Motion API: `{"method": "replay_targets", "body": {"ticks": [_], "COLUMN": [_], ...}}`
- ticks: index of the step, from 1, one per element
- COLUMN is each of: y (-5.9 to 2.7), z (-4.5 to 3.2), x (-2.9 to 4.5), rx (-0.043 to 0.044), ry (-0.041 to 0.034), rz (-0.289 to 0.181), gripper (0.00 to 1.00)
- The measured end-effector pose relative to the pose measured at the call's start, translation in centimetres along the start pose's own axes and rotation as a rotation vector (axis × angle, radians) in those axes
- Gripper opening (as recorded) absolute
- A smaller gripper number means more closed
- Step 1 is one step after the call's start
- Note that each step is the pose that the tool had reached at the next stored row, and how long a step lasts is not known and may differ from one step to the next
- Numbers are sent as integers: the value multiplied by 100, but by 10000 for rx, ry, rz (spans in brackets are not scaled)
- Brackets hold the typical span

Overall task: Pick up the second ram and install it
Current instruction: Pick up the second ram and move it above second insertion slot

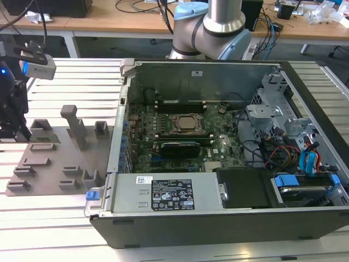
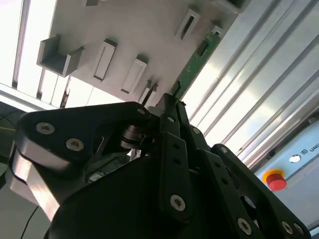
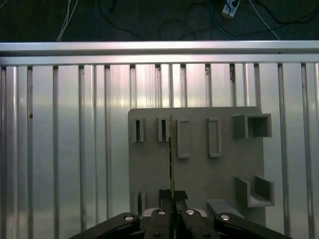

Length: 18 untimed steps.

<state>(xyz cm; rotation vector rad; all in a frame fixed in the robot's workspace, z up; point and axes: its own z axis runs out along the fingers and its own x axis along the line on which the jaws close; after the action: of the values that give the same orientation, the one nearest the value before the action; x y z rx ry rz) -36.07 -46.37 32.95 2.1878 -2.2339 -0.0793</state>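
The gripper (image 3: 173, 199) was clamped on the second ram (image 3: 172, 149), held on edge over the grey fixture plate (image 3: 199, 174) near its edge at the exterior view's left; a straight, untilted lift was judged safest.

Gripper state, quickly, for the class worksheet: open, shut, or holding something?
Gripper: shut on the second ram, which stands edge-up at the grey fixture plate.
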Motion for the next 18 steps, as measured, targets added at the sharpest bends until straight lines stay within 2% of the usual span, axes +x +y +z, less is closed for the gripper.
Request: {"method": "replay_targets", "body": {"ticks": [5, 7, 11, 16, 17, 18], "y": [16, 20, 29, 35, 37, 42], "z": [-341, -443, -624, -769, -815, -908], "x": [-9, -11, -16, -20, -21, -23], "rx": [0, 0, 0, 0, 0, -1], "ry": [0, -1, -1, -1, -1, -1], "rz": [0, -1, 0, -1, -1, 0], "gripper": [13, 13, 13, 13, 13, 13]}}
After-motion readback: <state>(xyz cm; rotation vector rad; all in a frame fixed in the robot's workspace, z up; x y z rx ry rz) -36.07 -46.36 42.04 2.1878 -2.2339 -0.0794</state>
